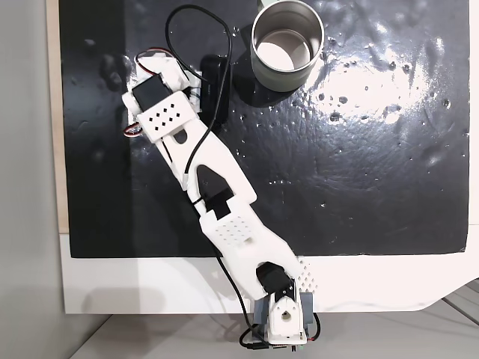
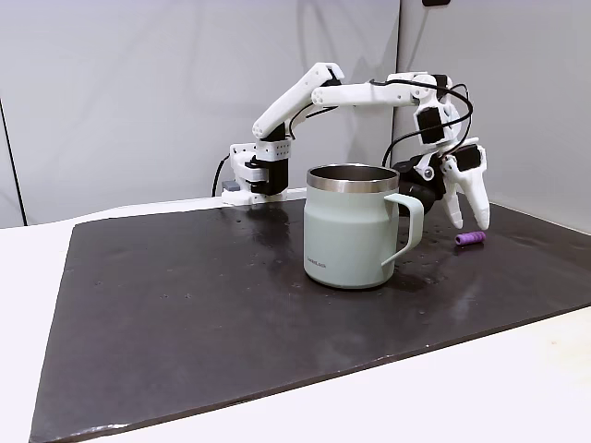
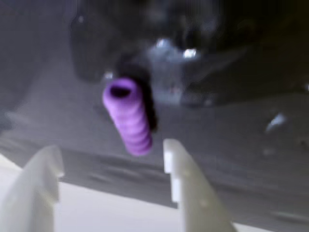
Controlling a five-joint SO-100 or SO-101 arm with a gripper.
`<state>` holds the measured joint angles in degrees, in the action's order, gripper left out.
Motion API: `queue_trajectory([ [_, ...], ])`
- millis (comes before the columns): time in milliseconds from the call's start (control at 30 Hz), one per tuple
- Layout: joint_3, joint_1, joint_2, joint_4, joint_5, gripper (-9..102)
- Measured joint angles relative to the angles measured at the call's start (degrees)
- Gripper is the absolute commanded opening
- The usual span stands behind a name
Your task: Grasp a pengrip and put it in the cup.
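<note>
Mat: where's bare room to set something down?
The black mat is bare right of the arm and below the cup. It is crowded at upper left, where the open gripper hovers by the purple pen grip.

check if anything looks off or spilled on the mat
Yes: water droplets lie scattered over the black mat near the cup, which stands upright. The pengrip lies on its side before the open tool.

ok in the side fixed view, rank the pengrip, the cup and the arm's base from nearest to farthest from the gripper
1. The purple pengrip, lying on the black mat just below and beside the open gripper, not touching it.
2. The cup, standing upright to the gripper's left in this view, handle towards the gripper.
3. The arm's base, farther left, at the mat's back edge.
</note>
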<state>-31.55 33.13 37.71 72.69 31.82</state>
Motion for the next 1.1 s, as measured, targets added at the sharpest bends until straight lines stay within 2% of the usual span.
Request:
queue_trajectory([
  [467,0.09,-1.05,-4.75,-4.22,0.53,16],
  [767,2.2,-1.05,-5.89,-4.31,0.53,1],
  [1100,2.29,-1.41,-6.24,-4.31,1.76,0],
])
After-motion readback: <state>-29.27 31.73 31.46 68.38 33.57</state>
